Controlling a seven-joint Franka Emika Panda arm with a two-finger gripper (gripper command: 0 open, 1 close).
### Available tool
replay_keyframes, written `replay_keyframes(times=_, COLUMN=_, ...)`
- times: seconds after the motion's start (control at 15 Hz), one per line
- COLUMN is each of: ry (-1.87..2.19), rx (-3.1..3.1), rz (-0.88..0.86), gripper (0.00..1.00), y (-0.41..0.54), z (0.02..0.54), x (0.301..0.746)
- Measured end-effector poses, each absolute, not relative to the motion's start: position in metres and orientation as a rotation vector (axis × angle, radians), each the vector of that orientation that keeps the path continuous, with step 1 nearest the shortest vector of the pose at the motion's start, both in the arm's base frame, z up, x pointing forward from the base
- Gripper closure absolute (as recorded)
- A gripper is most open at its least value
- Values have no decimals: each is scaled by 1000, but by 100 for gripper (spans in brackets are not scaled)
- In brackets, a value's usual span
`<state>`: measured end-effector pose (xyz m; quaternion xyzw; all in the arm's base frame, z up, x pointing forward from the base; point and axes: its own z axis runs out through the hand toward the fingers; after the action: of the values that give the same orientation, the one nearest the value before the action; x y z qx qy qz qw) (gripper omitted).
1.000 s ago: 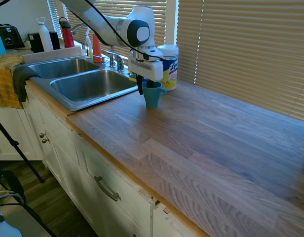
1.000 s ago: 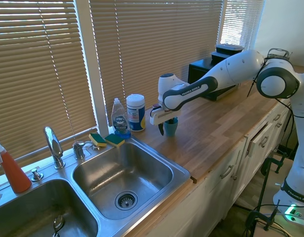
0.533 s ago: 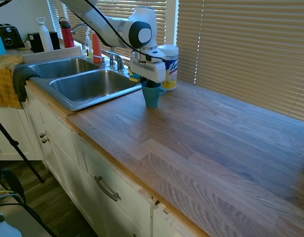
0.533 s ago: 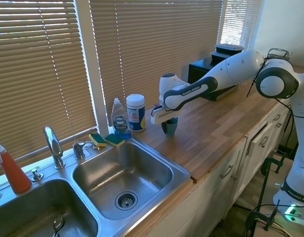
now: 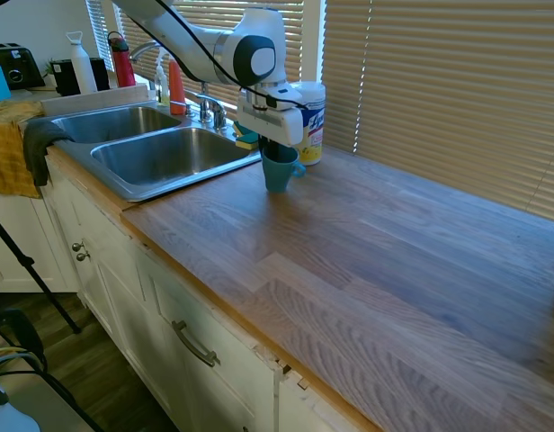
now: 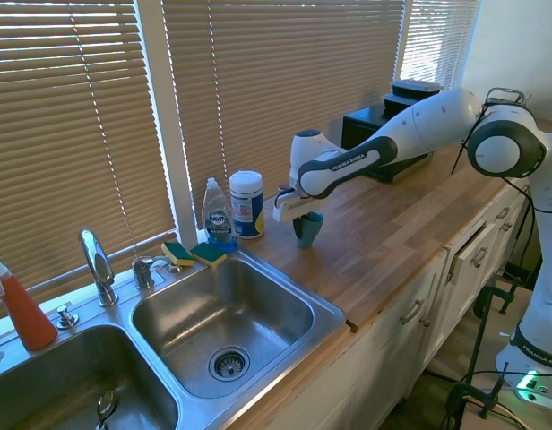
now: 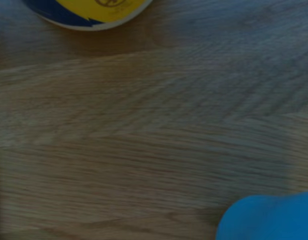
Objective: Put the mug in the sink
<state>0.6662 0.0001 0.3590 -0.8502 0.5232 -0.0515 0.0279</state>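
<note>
My gripper (image 5: 277, 151) closed on the rim of the teal mug (image 5: 278, 173), mug seemingly tilted just above the wooden countertop (image 5: 367, 243), beside the sink (image 5: 160, 157), one fingertip hidden inside it, the other outside, white canister (image 5: 308, 108) partly behind my wrist, wrist view blurred.

The white arm's forearm (image 6: 366, 159) carries the dark lettering "FRANKA EMIKA", readable in the second exterior view. The dish soap bottle (image 6: 219, 218) by the sink has a blue label that seems to read "Dawn", though small. The white canister (image 5: 308, 121) shows print that seems to read "Lysol".
</note>
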Motion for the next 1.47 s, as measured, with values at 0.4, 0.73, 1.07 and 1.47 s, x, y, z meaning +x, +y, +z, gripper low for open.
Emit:
replay_keyframes(times=0.4, ry=1497, rx=-2654, rz=-310, gripper=100, y=70, z=431, x=642)
replay_keyframes(times=0.73, ry=1443, rx=-2665, rz=-362, gripper=100, y=196, z=456, x=626)
replay_keyframes(times=1.07, ry=1445, rx=-2727, rz=-390, gripper=100, y=267, z=434, x=646)
replay_keyframes(times=1.47, ry=1420, rx=-2814, rz=-350, gripper=100, y=355, z=336, x=672)
